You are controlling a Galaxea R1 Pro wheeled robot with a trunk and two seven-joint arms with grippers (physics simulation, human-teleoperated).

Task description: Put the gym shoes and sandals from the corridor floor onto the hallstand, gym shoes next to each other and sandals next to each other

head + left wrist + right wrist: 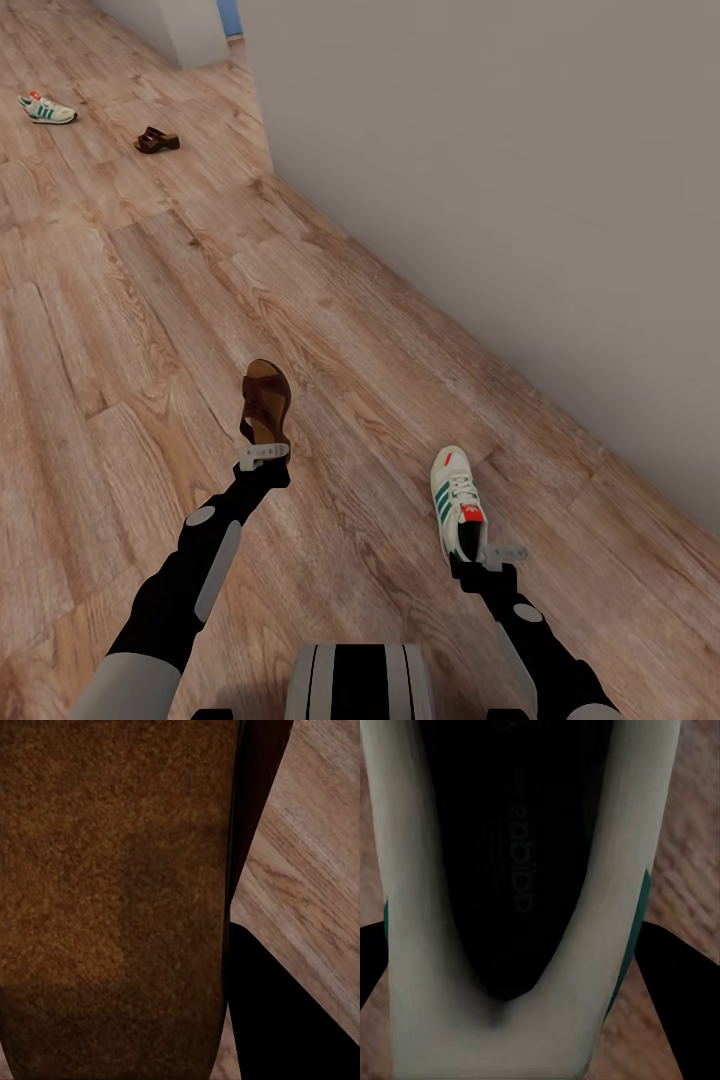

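My left gripper (pixel 264 455) is shut on the heel end of a dark brown sandal (pixel 266 403), held above the wood-plank corridor floor (pixel 120 330); the left wrist view shows its tan footbed (pixel 112 892) close up. On the other side, my right gripper (pixel 487 553) is shut on the heel of a white gym shoe (pixel 455 495) with green stripes; its dark inside (pixel 521 855) fills the right wrist view. Far off at the upper left, the second gym shoe (pixel 47 109) and the second sandal (pixel 157 140) lie on the floor. The hallstand is out of view.
A plain grey wall (pixel 500 200) runs diagonally along the right, its corner near the far sandal. A light-coloured wall's end (pixel 195 35) stands at the top by a blue strip. Open floor stretches left and ahead.
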